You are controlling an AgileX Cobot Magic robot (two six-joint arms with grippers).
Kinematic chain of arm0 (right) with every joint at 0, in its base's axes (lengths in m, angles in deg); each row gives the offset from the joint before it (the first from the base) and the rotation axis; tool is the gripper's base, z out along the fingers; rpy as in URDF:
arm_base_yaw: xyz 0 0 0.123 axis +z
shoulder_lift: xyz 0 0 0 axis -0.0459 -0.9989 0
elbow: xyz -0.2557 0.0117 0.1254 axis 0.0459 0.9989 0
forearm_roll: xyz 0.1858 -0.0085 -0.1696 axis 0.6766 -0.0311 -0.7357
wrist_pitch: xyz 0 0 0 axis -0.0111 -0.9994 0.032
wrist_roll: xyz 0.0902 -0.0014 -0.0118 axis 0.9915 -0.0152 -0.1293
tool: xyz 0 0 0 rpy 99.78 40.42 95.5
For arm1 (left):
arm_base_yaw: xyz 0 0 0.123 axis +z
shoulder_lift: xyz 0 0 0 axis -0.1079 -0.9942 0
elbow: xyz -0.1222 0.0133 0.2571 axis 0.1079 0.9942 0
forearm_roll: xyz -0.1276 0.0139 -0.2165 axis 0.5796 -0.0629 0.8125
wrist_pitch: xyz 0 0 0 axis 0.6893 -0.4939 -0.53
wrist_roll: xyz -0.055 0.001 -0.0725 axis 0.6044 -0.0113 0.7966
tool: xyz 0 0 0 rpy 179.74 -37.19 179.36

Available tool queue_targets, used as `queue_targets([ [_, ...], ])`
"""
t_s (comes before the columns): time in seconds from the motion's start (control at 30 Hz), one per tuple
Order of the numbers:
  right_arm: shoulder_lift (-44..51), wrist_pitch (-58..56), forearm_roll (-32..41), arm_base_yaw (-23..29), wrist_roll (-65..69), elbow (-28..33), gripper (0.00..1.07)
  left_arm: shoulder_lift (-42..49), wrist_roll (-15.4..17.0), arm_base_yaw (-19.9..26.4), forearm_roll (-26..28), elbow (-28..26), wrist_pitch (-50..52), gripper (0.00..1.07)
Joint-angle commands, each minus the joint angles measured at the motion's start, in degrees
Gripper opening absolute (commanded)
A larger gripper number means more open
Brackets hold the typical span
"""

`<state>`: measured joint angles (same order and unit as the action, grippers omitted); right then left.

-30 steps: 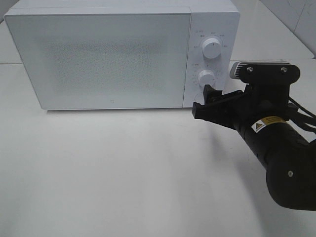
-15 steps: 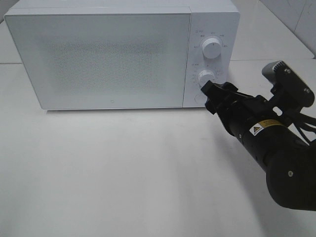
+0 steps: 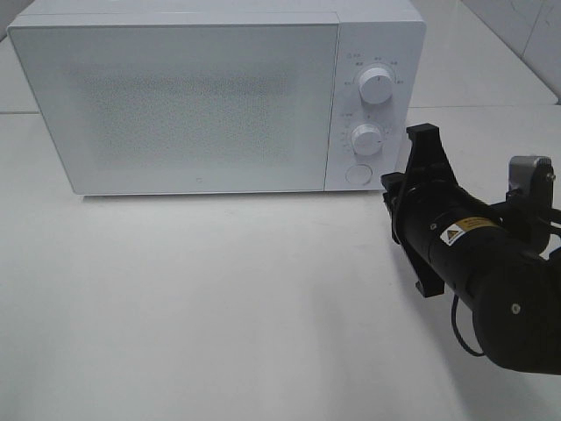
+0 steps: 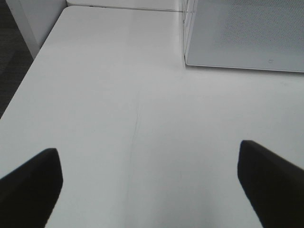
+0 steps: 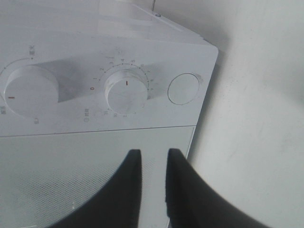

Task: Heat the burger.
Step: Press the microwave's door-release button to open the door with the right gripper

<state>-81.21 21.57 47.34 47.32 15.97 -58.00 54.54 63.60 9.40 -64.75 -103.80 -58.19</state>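
Right claw (image 5: 153, 154) – fingers nearly together, slim gap, gripping nothing – faces boxy white microwave (image 3: 202, 105), door closed, near round white lower dial (image 5: 126, 91). Left claw (image 4: 149, 190) spread wide above white bench (image 4: 118, 95). Burger – hidden in every view.

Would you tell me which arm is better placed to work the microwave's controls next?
Probably right: the right claw faces the microwave, close to its lower dial and round button. The left claw hangs open over the table, off the far corner, away from the controls.
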Motion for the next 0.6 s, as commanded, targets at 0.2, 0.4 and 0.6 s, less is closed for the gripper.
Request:
queue_targets([
  [0.2,0.1,-0.3,1.9,-0.1,6.0,-0.4,0.00,0.1,-0.1,0.1,0.1,0.2,0.5,0.92],
  [0.4,-0.3,-2.6,5.3,-0.1,5.8,-0.7,0.00,0.1,-0.1,0.1,0.1,0.2,0.5,0.92],
  [0.6,-5.3,-2.7,5.4,-0.5,8.4,-3.7,0.00,0.1,-0.1,0.1,0.1,0.2,0.5,0.92],
])
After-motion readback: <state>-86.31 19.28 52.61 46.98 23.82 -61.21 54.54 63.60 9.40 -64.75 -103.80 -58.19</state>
